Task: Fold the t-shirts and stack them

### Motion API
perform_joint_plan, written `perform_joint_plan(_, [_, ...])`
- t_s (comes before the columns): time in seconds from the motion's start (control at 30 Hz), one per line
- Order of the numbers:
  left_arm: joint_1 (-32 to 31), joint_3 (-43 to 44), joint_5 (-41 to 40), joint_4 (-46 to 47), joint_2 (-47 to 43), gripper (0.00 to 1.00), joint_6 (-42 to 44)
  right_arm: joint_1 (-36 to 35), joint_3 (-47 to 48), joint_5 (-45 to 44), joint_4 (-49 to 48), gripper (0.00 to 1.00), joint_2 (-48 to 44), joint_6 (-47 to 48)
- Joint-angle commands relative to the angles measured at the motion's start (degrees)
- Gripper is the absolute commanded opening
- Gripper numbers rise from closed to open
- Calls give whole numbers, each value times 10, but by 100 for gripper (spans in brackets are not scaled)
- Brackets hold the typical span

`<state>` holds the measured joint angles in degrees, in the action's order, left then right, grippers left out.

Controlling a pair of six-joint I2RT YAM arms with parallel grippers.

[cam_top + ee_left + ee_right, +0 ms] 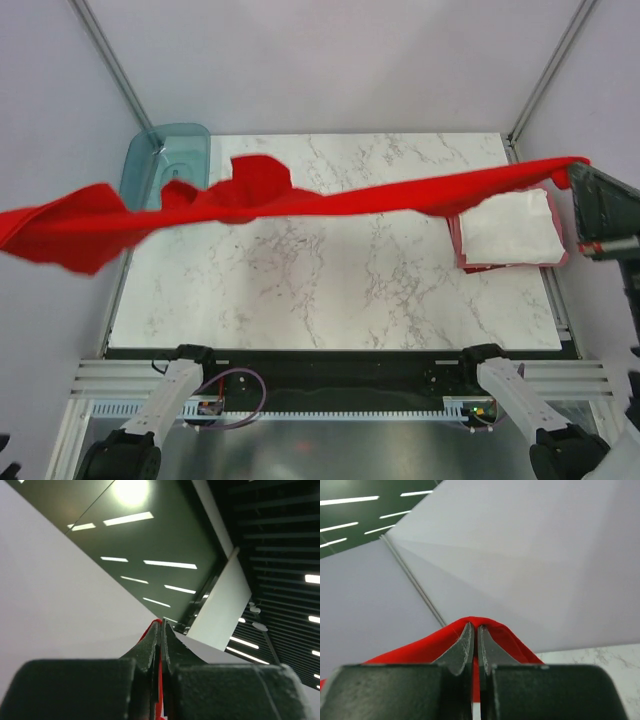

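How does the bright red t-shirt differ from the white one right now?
The bright red t-shirt is stretched out in the air, pinched at its ends by the left gripper and right gripper; the white t-shirt lies folded square on the pinkish-red t-shirt, held by nothing. The red reaches across the whole table; the white covers a small part at the right edge. Both are plain cloth.

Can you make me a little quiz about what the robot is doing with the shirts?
1. True or false: the red t-shirt lies flat on the table.
2. How many grippers hold the red t-shirt? A) none B) one C) two
3. Fill in the colour: a folded ____ t-shirt lies on top of the pinkish-red t-shirt.

Key
1. False: it hangs stretched in the air above the table.
2. C: the left gripper and the right gripper each pinch it.
3. White: the white t-shirt.
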<state>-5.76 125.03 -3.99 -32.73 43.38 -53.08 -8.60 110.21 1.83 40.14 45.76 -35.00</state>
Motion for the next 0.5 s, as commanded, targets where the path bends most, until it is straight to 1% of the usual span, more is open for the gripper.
perform_joint_plan(0.0, [0, 46, -11, -44, 14, 2, 3, 3, 68, 11, 58, 0, -4, 15])
perform_joint_plan(0.03, [0, 55, -14, -48, 21, 2, 5, 3, 100, 11, 75, 0, 3, 16])
perform_joint_plan(0.07, [0, 62, -16, -54, 25, 2, 5, 3, 112, 10, 79, 0, 6, 15])
perform_joint_plan(0.13, [0, 65, -24, -55, 42, 2, 12, 3, 125, 6, 87, 0, 20, 16])
perform_joint_plan(0.2, [0, 49, -36, -59, 54, 2, 13, 3, 116, 8, 91, 0, 29, 16])
perform_joint_plan(0.27, [0, 27, -42, -59, 76, 2, 20, 2, 78, 2, 86, 0, 39, 17])
perform_joint_plan(0.3, [0, -5, -45, -57, 81, 2, 21, 2, 57, -3, 82, 0, 40, 18])
perform_joint_plan(0.33, [0, -24, -47, -54, 95, 2, 25, 3, 8, -15, 69, 0, 38, 19])
perform_joint_plan(0.37, [0, -46, -49, -51, 100, 2, 24, 3, -23, -15, 58, 0, 35, 20])
perform_joint_plan(0.4, [0, -101, -51, -24, 104, 2, 25, 3, -86, -33, 35, 0, 33, 20])
perform_joint_plan(0.43, [0, -137, -50, -3, 107, 2, 31, 3, -118, -52, 24, 0, 29, 17])
perform_joint_plan(0.47, [0, -209, -53, 16, 109, 2, 31, 3, -151, -59, 9, 0, 29, 16])
